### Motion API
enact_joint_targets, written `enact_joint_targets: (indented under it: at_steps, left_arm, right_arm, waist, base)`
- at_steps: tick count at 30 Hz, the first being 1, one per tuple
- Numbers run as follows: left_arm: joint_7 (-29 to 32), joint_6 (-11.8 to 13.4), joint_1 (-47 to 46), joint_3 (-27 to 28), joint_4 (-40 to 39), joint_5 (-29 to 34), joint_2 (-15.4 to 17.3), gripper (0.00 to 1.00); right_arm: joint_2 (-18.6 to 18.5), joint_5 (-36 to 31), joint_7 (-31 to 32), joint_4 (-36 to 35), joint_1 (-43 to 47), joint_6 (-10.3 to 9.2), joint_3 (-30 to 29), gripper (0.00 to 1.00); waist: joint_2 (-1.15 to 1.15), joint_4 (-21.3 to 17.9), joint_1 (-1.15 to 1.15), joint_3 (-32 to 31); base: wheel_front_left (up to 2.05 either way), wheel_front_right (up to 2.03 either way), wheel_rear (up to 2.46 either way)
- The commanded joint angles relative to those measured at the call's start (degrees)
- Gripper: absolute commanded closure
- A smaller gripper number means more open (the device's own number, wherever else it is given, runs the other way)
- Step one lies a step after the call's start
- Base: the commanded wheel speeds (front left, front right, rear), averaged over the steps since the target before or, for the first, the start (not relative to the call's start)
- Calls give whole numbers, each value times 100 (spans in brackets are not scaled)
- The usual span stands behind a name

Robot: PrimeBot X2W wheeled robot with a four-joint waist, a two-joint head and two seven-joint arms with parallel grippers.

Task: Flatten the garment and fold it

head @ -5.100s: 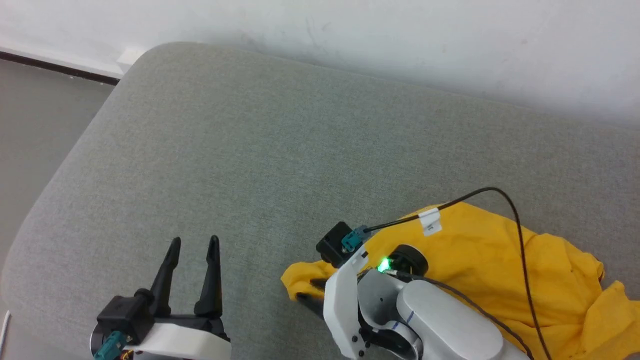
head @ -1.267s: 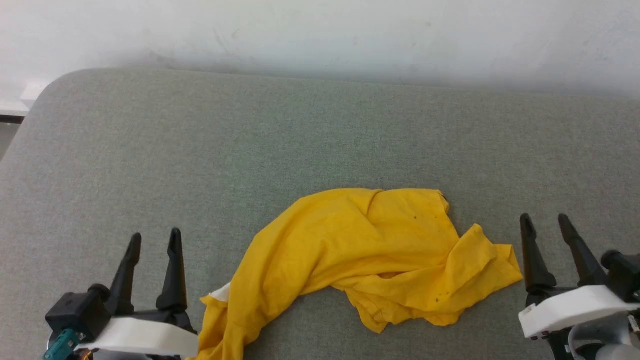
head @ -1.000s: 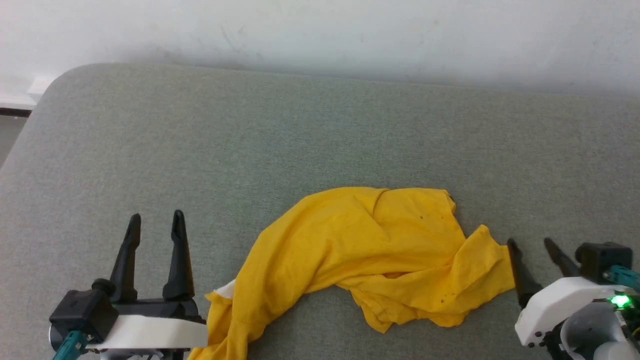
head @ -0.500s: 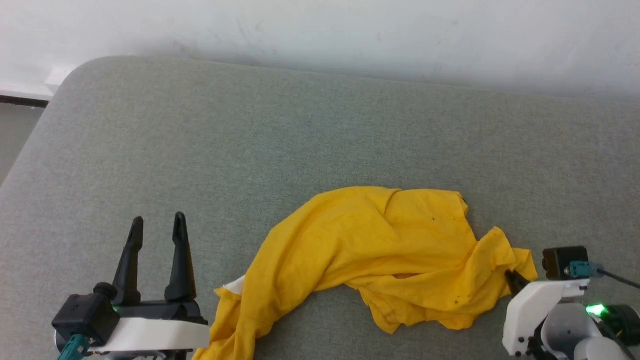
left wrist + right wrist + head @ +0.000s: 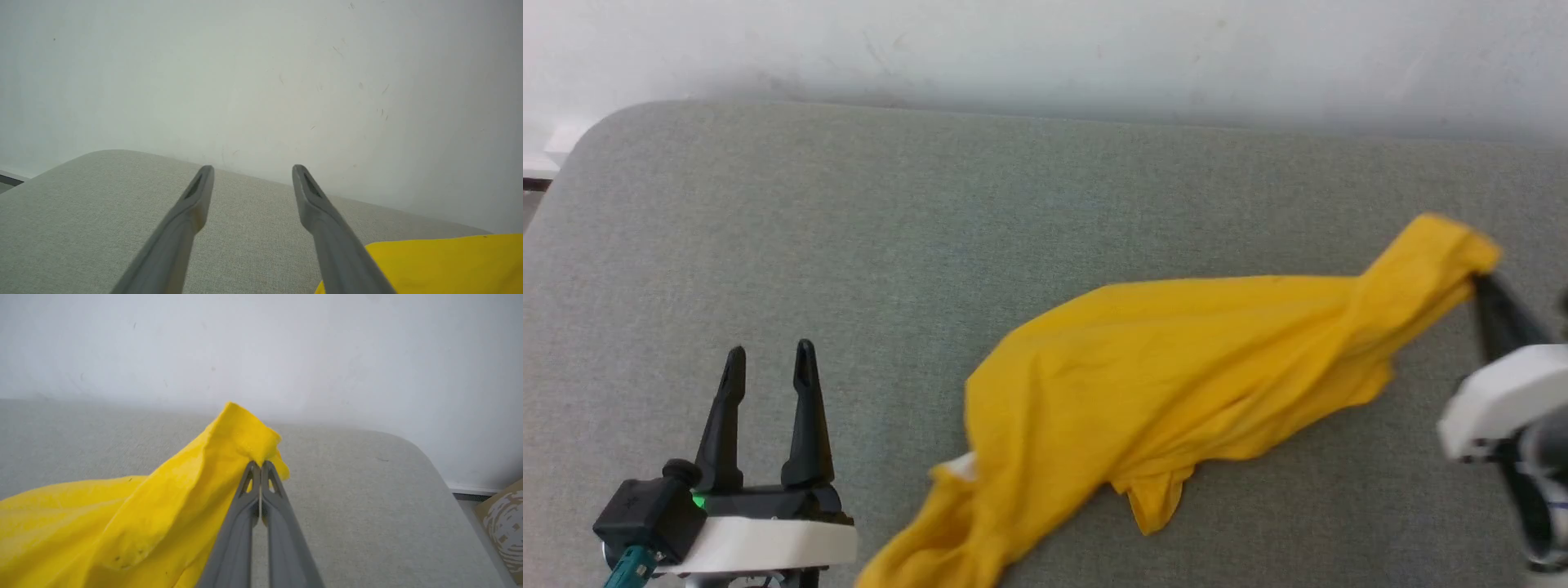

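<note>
The garment (image 5: 1176, 367), a bright yellow T-shirt, stretches from the lower middle up to the right across the grey cushion (image 5: 931, 229). My right gripper (image 5: 1480, 282) is shut on its right end and holds that end lifted. In the right wrist view the right gripper (image 5: 260, 462) pinches a bunched yellow corner of the garment (image 5: 171, 490). A small white patch (image 5: 960, 465) shows at the shirt's lower left fold. My left gripper (image 5: 770, 356) stands open at the lower left, apart from the cloth. From the left wrist, the left gripper (image 5: 252, 168) holds nothing, and the garment (image 5: 441, 265) lies to its right.
A white wall (image 5: 1045, 49) runs along the cushion's far edge. The cushion's rounded left corner (image 5: 596, 131) and right corner (image 5: 412, 445) drop to the floor. A patterned brown box (image 5: 504, 522) sits beyond the right corner.
My right gripper has shut on the garment's right end and pulled it up and to the right, stretching the crumpled shirt out. The left gripper stays open and still.
</note>
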Motion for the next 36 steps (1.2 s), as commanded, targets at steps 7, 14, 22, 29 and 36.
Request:
enact_joint_targets:
  at_steps: [7,14,22,29,36]
  left_arm:
    - [-32,-110,-45,119,-11,16,-96,0]
    - [-32,-206,-55,143,81,7,-124,0]
    - [-32,-263,-21,121,233,63,-136,0]
    - [-32,-274,56,49,301,75,-142,0]
    - [-33,-292,6,-71,317,14,-145,0]
  right_arm:
    - [-17,278,1,-1122,1164,-5,-1414,100]
    - [-17,882,-148,-26,2440,-5,-2022,100]
    - [-17,986,-782,893,2154,-5,-1464,0]
    - [-17,1085,-488,-219,1585,-5,-945,0]
    - [-17,781,801,-809,677,-5,-65,0]
  waist:
    - [0,-194,0,194]
    - [0,-296,0,319]
    - [0,-360,0,128]
    - [0,-272,0,-43]
    - [0,-99,0,108]
  base:
    - [0,0,0]
    - [0,0,0]
    - [0,0,0]
    - [0,0,0]
    - [0,0,0]
